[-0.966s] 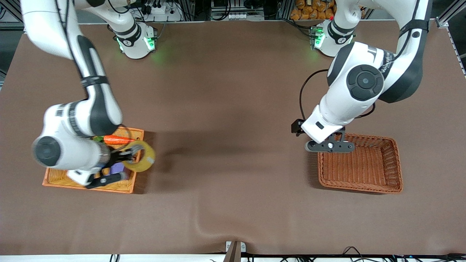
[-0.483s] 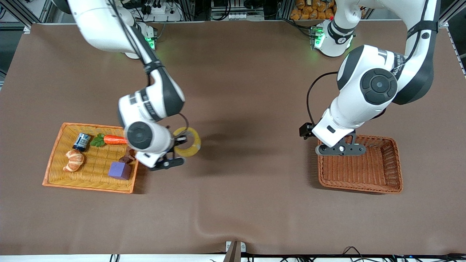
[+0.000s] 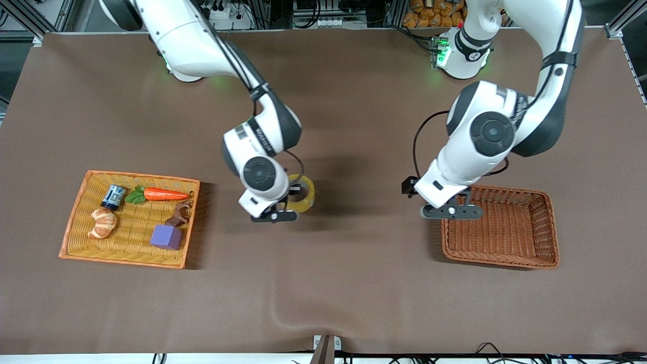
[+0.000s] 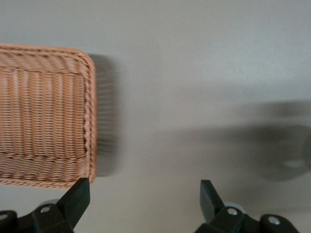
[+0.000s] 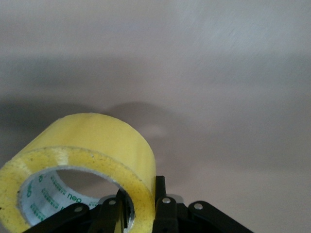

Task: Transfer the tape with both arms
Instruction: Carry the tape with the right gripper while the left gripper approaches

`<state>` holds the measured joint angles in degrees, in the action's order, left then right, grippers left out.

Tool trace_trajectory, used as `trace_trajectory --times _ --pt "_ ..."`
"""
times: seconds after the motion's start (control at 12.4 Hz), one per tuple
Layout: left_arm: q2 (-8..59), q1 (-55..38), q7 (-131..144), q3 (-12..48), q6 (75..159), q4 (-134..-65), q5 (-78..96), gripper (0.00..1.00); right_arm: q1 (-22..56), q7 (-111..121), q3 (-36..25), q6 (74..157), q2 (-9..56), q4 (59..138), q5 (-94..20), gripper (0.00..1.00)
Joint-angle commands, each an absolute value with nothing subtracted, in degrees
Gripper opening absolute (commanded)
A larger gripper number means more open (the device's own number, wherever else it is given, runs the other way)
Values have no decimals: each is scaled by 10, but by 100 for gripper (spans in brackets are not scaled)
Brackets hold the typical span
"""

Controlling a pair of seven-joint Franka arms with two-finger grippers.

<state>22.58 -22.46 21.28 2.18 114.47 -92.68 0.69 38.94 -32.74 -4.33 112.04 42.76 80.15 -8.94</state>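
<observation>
The yellow tape roll [image 3: 302, 194] hangs in my right gripper [image 3: 293, 194], which is shut on its wall over the bare middle of the table. In the right wrist view the tape [image 5: 82, 160] fills the lower part, with one finger inside the ring and one outside; the right gripper [image 5: 141, 204] pinches the rim. My left gripper [image 3: 451, 208] is open and empty over the cloth at the brown basket's [image 3: 551, 232] edge nearest the table's middle. In the left wrist view the left gripper [image 4: 144, 199] shows both fingers wide apart, with the basket's corner [image 4: 90, 121] beside one finger.
An orange tray [image 3: 76, 222] at the right arm's end holds a croissant [image 3: 102, 223], a purple cube [image 3: 167, 236], a carrot [image 3: 164, 193], a small can [image 3: 113, 196] and a dark brown piece [image 3: 178, 216]. The cloth has a wrinkle [image 3: 283, 308] near the front edge.
My right arm has carried the tape from over the orange tray toward the table's middle. My left gripper has come down slightly, still by the basket's corner.
</observation>
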Motion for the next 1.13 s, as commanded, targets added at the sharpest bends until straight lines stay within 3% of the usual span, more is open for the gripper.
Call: trace_trajectory --times 0.0,0.4,0.48,0.56,0.72,1.05 --pt "224 -229 219 21 1200 -979 8 100 432 -436 -52 1149 453 787 -106 0" --pt "226 -228 217 21 1225 -1005 8 100 432 -508 -52 1224 490 769 -108 0" --pt "227 -229 218 22 1239 -1008 8 100 432 -512 -52 1246 497 768 -107 75" --pt "230 -234 221 23 1252 -1010 9 100 438 -512 -53 1262 499 769 -106 100" --pt "242 -254 258 24 1263 -1005 9 100 432 -507 -54 1245 483 767 -107 100" --pt "278 -288 355 24 1290 -972 37 100 381 -451 -55 1097 448 706 -109 100"
